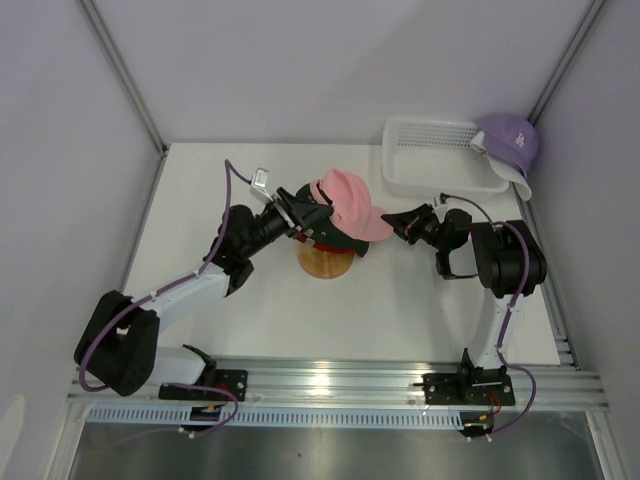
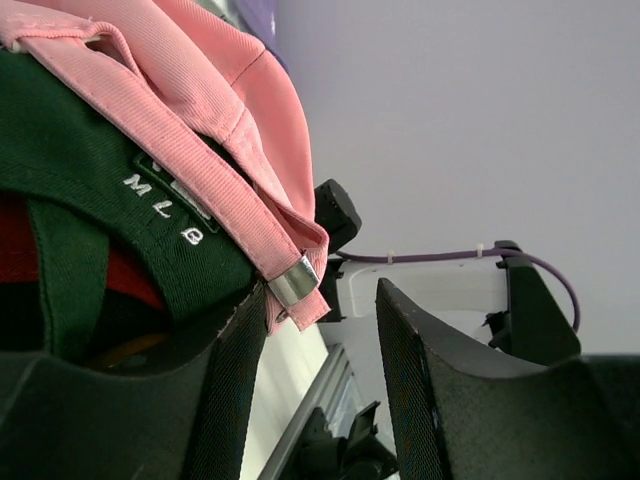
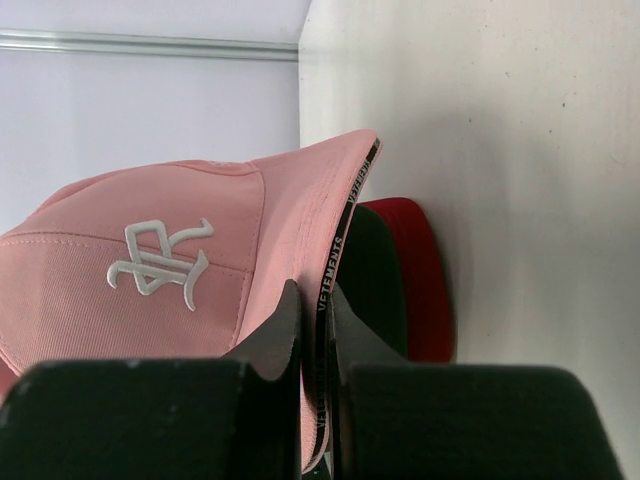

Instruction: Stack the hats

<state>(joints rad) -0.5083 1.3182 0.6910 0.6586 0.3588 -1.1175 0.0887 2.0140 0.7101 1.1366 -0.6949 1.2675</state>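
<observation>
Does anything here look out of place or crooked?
Yes: the lavender cap sits tilted on the far right corner of the white basket, overhanging its rim, away from the pink cap topping the stack on the wooden stand.

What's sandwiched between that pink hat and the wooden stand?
Two more caps: a dark cap under the pink cap, then a red cap. The right wrist view shows their brims layered; the top view shows the wooden stand.
</observation>
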